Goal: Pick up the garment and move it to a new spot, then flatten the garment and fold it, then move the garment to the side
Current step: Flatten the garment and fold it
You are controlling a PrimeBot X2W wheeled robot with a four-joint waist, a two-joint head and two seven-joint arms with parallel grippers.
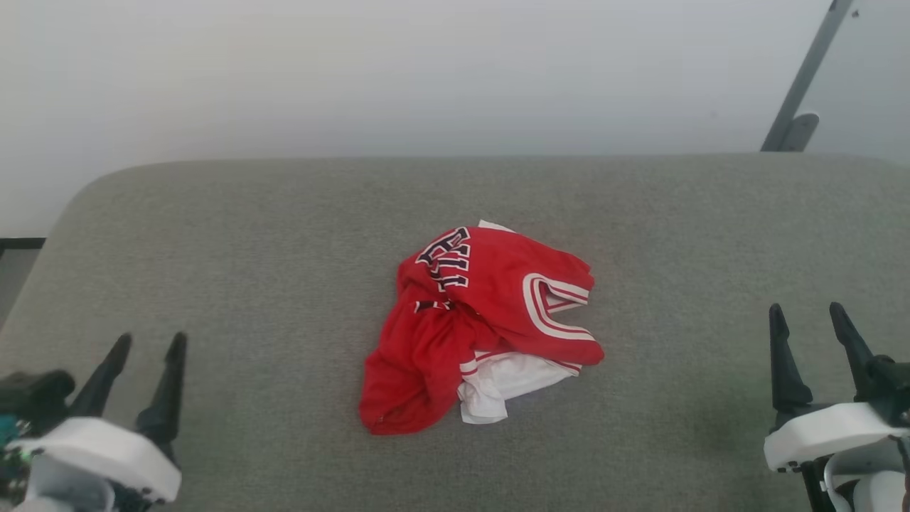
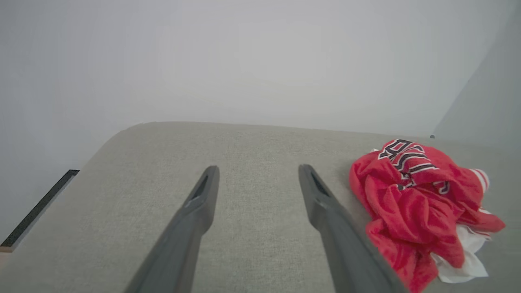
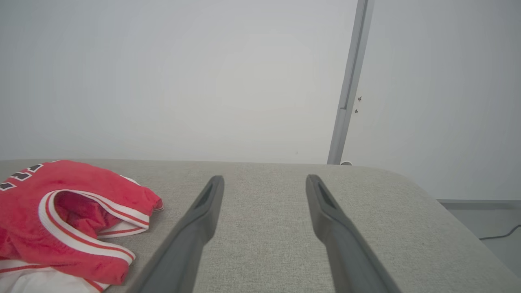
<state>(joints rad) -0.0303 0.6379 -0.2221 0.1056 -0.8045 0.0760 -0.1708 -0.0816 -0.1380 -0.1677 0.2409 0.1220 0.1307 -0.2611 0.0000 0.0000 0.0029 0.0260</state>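
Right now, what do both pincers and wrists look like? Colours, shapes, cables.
Left pincer and right pincer match: two long dark grey fingers tapering to points, each with a narrow slot near the tip. Each sits on a rounded white wrist shell over black housing. A small teal part shows beside the left wrist; cables I cannot make out.

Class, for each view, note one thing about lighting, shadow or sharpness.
Head view: soft, even light, garment sharp, faint shadow on the grey surface beside the right hand. Left wrist view: wall hazy and washed out. Right wrist view: the garment's near edge looks soft.
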